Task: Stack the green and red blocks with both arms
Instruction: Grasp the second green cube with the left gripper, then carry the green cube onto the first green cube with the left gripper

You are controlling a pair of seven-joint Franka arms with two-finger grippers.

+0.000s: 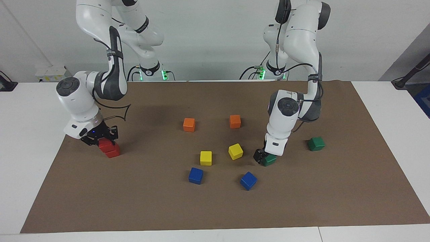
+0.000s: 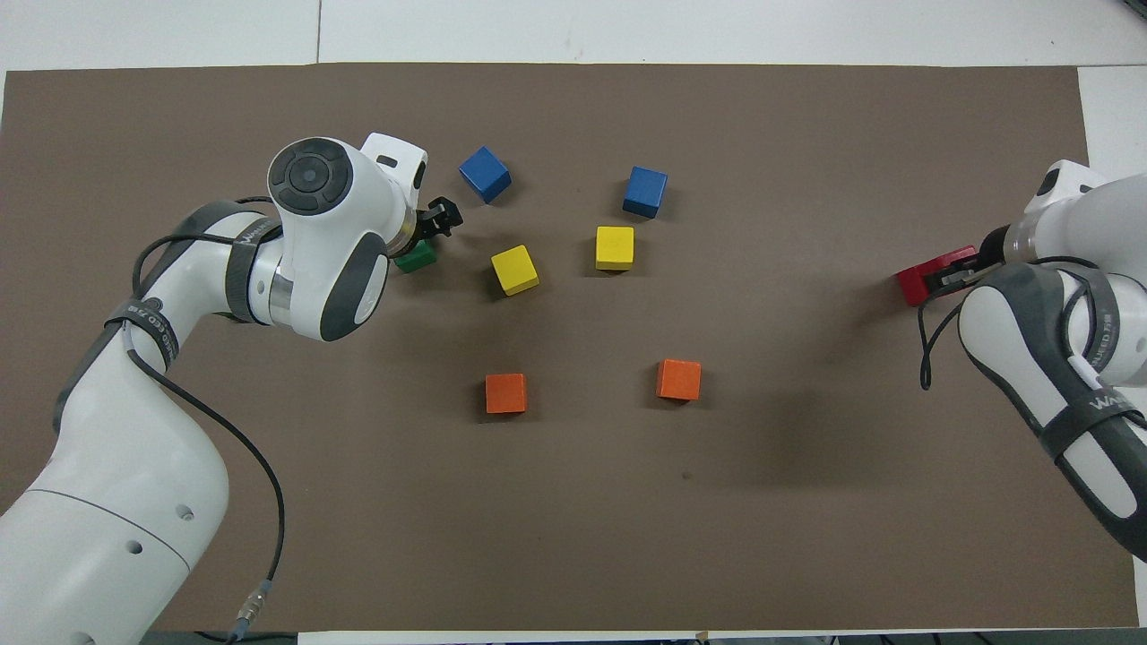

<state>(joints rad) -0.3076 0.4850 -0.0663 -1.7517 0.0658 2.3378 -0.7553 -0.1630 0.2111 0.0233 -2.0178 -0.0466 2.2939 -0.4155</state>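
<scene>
Clock bearings take twelve as pointing straight away from the robots. On the brown mat [image 1: 215, 208] covering the desk [image 1: 30, 111] lie ten blocks, two of each colour.

Nearest the robots are two orange blocks [image 1: 189, 124] [image 1: 235, 121], side by side near mid-mat.

Next out, toward the left arm's end, is one loose green block [image 1: 316, 143].

At the right arm's end stand the two red blocks: the upper red block [image 1: 104, 144] sits skewed on the lower red block [image 1: 113, 152]. The right claw [image 1: 101, 140] is pinching the upper one.

Farther out are two yellow blocks [image 1: 206, 158] [image 1: 235, 151]. At nine o'clock of them is the second green block [image 1: 269, 160], on the mat. The left claw [image 1: 265, 158] is spread and straddles it. The loose green block lies at about eight o'clock of it.

Farthest out are two blue blocks [image 1: 196, 175] [image 1: 248, 180].
</scene>
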